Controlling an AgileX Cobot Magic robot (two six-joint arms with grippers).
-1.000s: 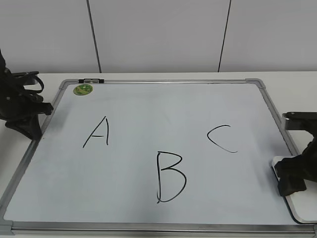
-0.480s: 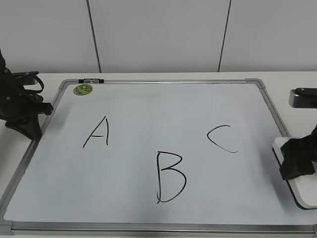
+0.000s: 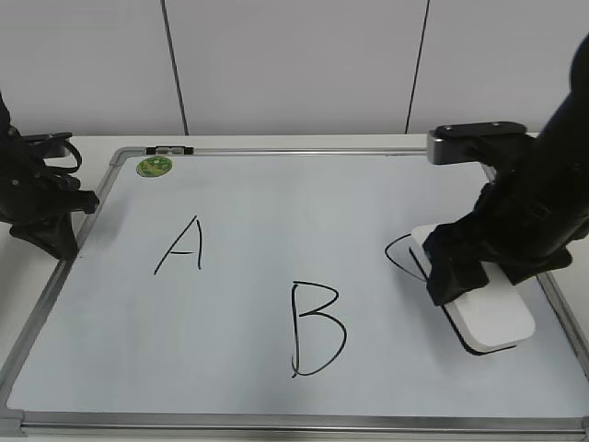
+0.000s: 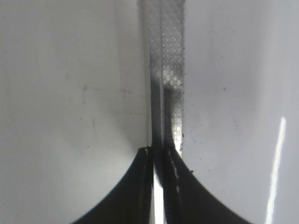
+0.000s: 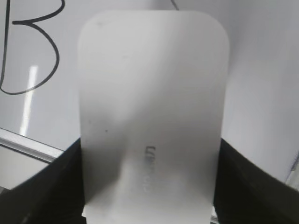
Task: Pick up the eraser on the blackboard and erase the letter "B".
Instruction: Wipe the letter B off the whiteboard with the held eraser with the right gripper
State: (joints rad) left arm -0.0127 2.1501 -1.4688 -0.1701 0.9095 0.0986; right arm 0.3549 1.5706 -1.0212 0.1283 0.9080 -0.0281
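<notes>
Gripping the eraser (image 3: 483,308) between its fingers, the right gripper (image 3: 460,276) has swung in from the board's right edge, where it sat a second ago, to a spot over the letter C (image 3: 400,256), the right-hand ends of which it now hides. The eraser's far end juts out past the fingers toward the camera, above the blackboard (image 3: 276,203). The B (image 3: 316,329) stands whole to its left, well apart; the A (image 3: 181,246) lies farther left. The left gripper (image 3: 57,241), fingers pressed together, rests unmoved at the left frame, near the green sticker (image 3: 154,167).
</notes>
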